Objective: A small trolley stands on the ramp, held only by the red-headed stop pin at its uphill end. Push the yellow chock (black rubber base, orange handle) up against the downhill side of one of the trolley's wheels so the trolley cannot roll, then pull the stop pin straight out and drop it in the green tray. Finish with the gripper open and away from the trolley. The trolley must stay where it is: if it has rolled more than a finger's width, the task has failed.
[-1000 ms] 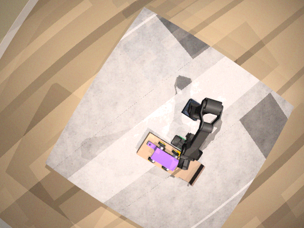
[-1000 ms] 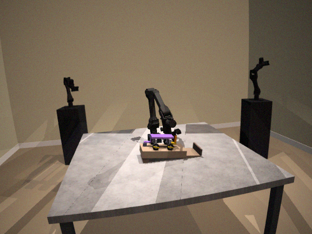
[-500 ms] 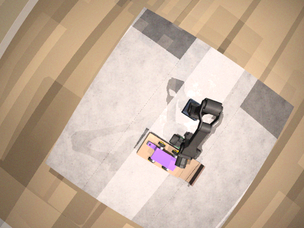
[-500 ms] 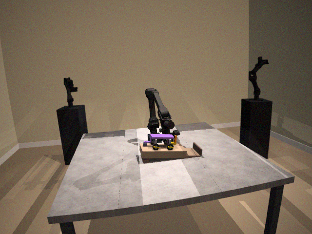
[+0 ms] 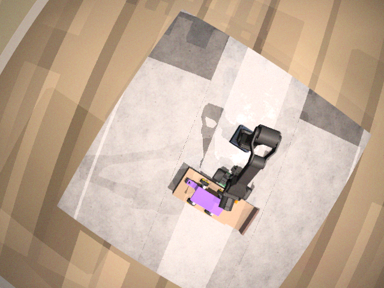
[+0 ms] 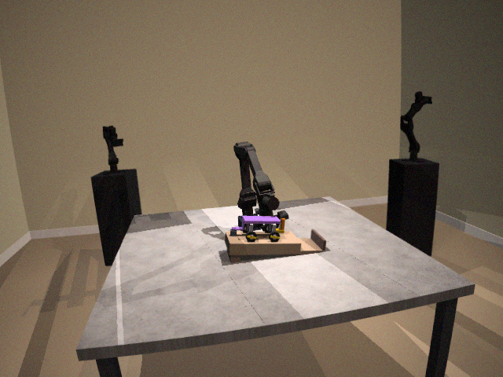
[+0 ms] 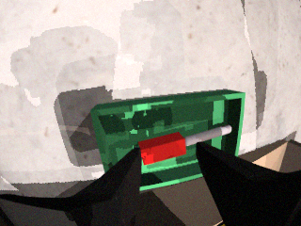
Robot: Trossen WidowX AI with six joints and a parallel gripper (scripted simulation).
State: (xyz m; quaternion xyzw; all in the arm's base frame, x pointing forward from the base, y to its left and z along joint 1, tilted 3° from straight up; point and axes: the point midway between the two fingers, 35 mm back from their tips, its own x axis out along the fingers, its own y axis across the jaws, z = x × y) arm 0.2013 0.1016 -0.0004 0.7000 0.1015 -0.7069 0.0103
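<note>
Now at drop step, prob. done; end effector [image 5: 230, 179] [image 7: 168, 151] approx. half open, gripping nothing; red-headed stop pin [image 7: 162, 148] lying in green tray [image 7: 240, 122]; next, back off gently w/o nudging trolley [image 5: 206, 200] [image 6: 260, 219].

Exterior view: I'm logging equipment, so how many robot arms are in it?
3. One arm behind the purple trolley; a second arm on the picture-left black pedestal; a third arm on the picture-right pedestal. None appears hidden.
</note>
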